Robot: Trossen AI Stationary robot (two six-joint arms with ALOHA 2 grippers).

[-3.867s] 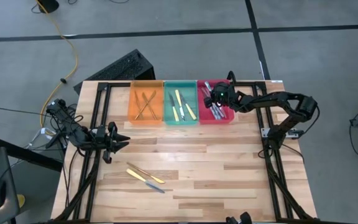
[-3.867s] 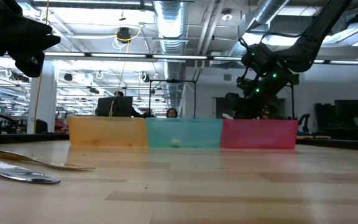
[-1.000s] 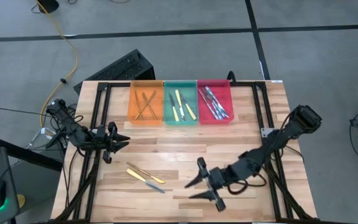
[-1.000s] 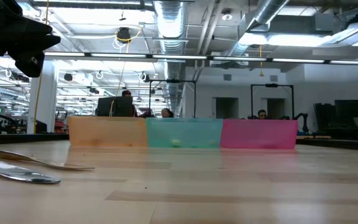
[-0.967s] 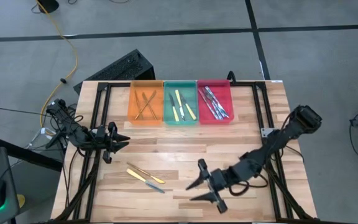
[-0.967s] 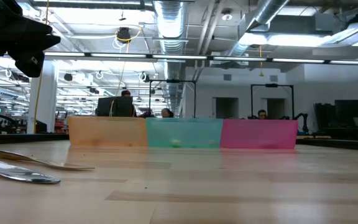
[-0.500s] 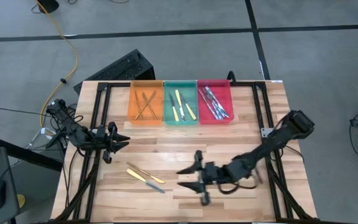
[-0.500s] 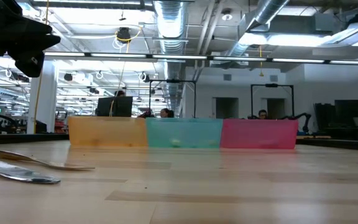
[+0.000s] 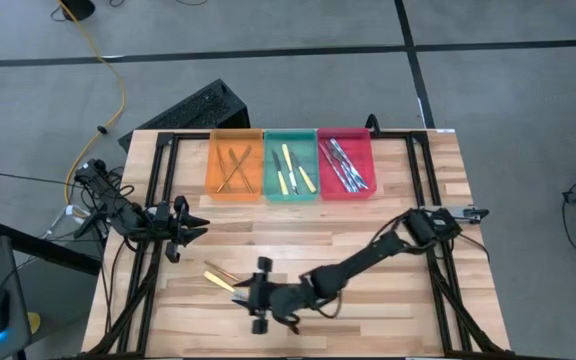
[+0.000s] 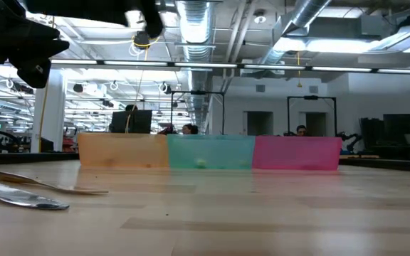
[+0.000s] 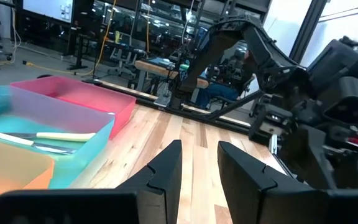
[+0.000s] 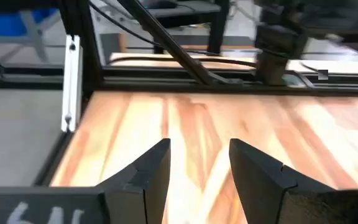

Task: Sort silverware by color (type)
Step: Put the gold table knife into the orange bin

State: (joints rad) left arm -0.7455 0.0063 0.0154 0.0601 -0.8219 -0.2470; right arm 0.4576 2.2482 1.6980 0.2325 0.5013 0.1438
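A wooden table (image 9: 368, 250) carries three trays along its far edge, the orange tray (image 9: 234, 167) leftmost. Well in front of that tray, the left gripper (image 9: 183, 231) waits with fingers apart. The low and high views show the loose silverware (image 10: 23, 195) lying flat; from above, the right gripper (image 9: 252, 297), fingers spread, covers part of it.

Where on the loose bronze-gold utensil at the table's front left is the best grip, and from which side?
Probably mid-length on the bronze-gold utensil, coming from straight above with the fingers across its narrow width. It lies flat, thin and slanted on the table, so there is no edge to get under. The open right gripper hovers beside it.
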